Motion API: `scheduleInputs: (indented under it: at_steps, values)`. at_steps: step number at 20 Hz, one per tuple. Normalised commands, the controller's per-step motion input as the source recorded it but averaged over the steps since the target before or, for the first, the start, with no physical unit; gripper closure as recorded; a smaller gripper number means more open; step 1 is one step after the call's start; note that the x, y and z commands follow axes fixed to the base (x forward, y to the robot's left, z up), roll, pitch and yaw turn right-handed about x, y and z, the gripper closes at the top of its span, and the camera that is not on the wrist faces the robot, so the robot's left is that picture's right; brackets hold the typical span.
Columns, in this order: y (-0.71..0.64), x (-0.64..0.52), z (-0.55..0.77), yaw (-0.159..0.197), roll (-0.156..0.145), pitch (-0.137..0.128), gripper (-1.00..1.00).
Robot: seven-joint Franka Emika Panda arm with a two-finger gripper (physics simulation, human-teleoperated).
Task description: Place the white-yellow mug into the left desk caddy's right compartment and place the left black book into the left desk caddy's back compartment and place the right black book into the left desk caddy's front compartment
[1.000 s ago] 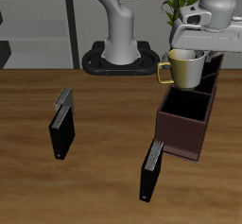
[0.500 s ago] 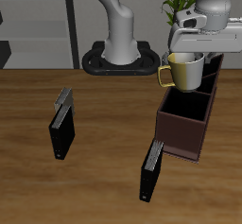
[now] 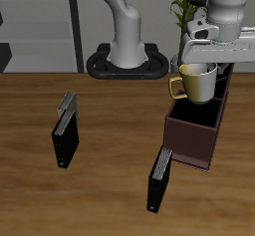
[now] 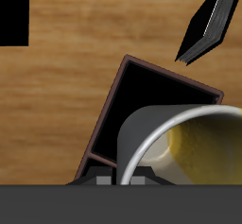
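- Two black books (image 3: 65,130) (image 3: 159,178) stand untouched, one well apart, the other just in front of the caddy.
- White-yellow mug (image 3: 195,82) hangs over the left desk caddy (image 3: 197,130), gripper (image 3: 199,63) clamped on its rim.
- Risk: released off-centre, it clips the right compartment (image 4: 156,94) wall and tips.

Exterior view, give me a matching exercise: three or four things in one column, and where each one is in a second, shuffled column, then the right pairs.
Things:
1. cream-white mug with a yellow handle
2. dark brown-maroon box caddy
3. black book with a grey spine nearest the table's front edge
4. black book standing apart from the caddy

Places:
A. on the table, just in front of the caddy
B. held by the gripper over the caddy
C. alone on the open wood
D. on the table under the mug

Pairs: 1-B, 2-D, 3-A, 4-C
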Motion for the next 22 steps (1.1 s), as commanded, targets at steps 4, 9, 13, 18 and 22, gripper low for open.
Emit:
scheduleInputs:
  at_steps: [4, 9, 13, 18, 22]
  values:
    - [0.04, 0.07, -0.20, 0.022, -0.010, 0.034, 1.00]
    - [0.04, 0.05, -0.13, -0.007, -0.002, 0.024, 1.00]
    - [0.00, 0.09, -0.12, 0.003, -0.008, 0.019, 1.00]
    - [0.03, 0.08, -0.25, 0.088, -0.024, 0.042, 1.00]
    - [0.02, -0.10, -0.22, 0.187, -0.032, 0.047, 1.00]
